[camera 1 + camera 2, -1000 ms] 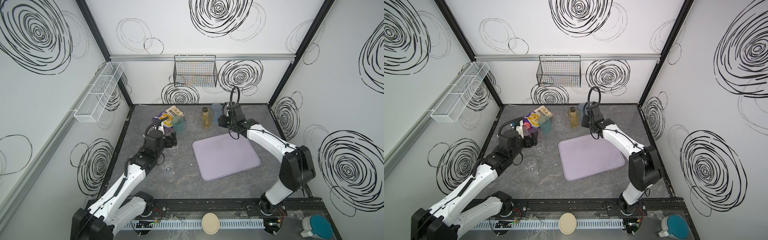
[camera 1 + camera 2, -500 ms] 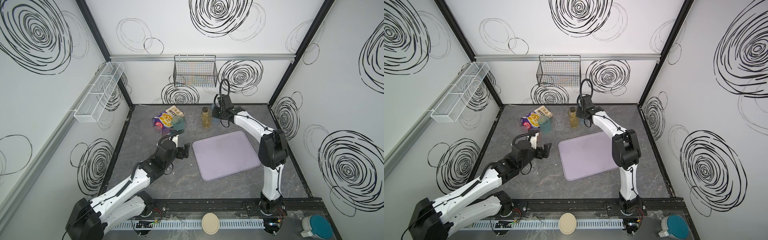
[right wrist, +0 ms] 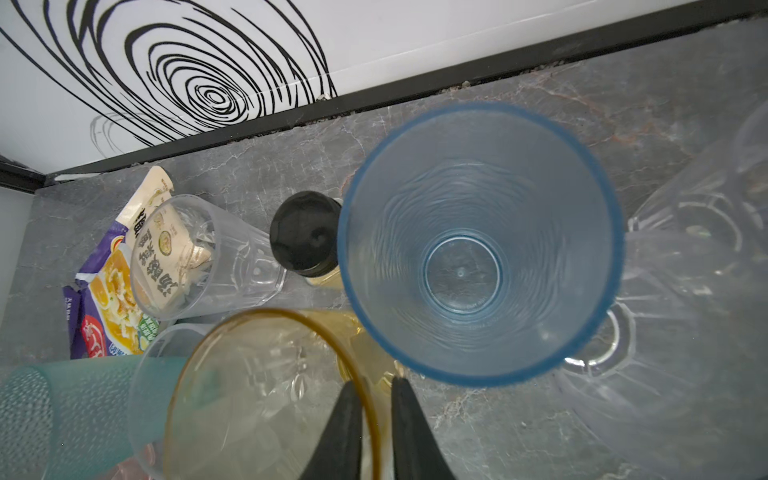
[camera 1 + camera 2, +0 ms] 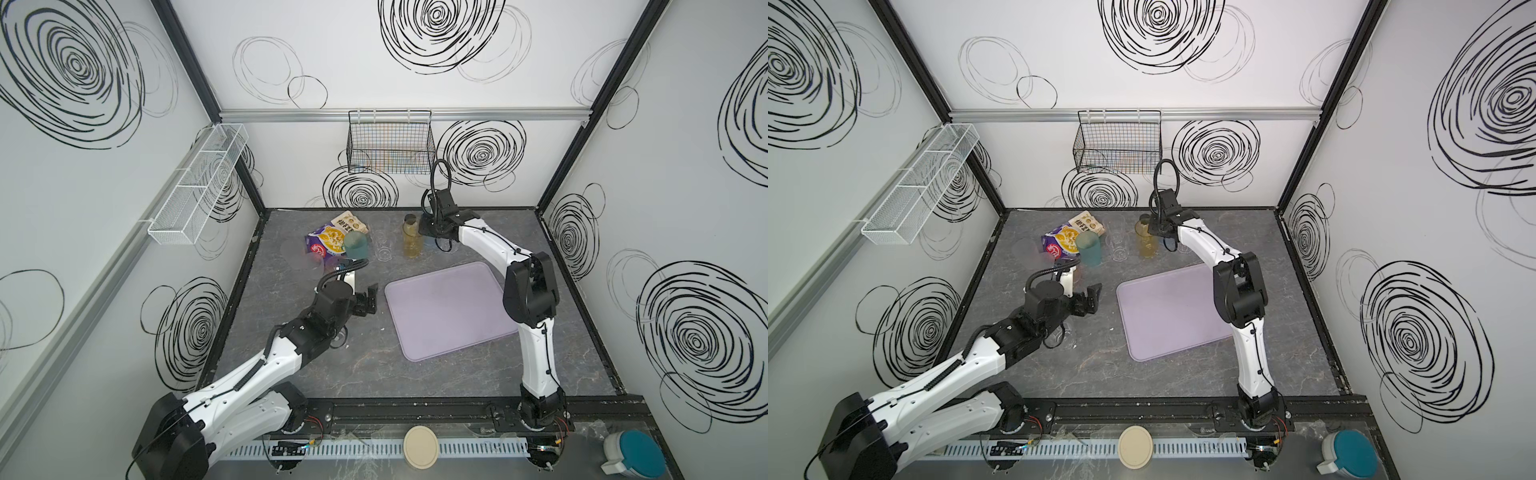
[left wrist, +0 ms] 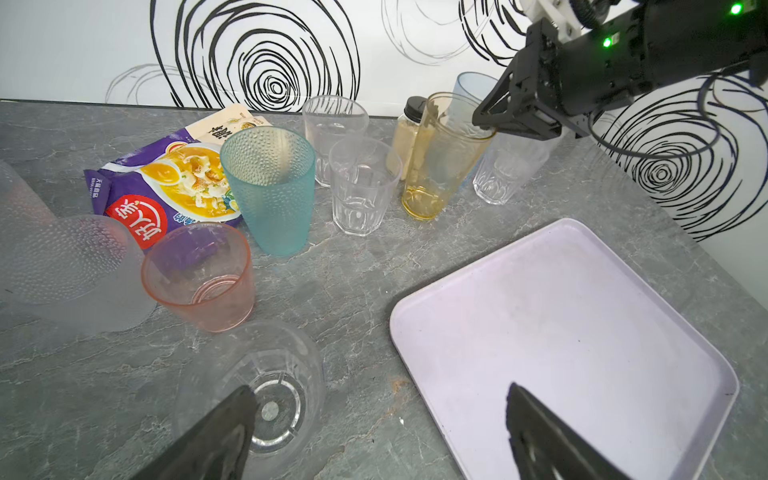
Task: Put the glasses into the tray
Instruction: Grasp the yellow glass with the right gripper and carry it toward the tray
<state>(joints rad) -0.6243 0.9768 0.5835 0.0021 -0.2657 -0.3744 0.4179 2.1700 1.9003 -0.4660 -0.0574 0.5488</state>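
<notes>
left gripper (image 5: pixel 379 386): spread wide, holding nothing, above the table (image 4: pixel 365 374) between a clear glass and the tray's left rim.
right gripper (image 3: pixel 375 384): pinched onto the rim of the amber glass (image 5: pixel 440 166), one finger inside the glass, one outside.
tray (image 4: pixel 449 311): one, pale lavender, lying askew on the table's right half; every glass seen stands outside it.
amber glass: one, upright near the middle of the table's back edge.
blue glass (image 3: pixel 478 245): one, upright, just behind the amber glass.
teal glass (image 5: pixel 268 187): one, dimpled, upright, toward the left edge from the amber glass.
pink glass (image 5: pixel 199 278): one, short, just beside the teal glass.
frosted glass (image 5: pixel 70 270): one beside the pink glass; a second pale one is cut off by the view's edge.
clear glasses (image 5: pixel 360 187): four in the left wrist view. Two stand between teal and amber, one on the amber glass's far side, one by the left gripper's finger.
jar (image 5: pixel 409 124): one, black-capped, just behind the amber glass.
snack packets (image 4: pixel 328 243): two, purple and beige, overlapping near the back edge.
wire baskets (image 4: pixel 390 145): two, black on the back wall, white on the left wall.
</notes>
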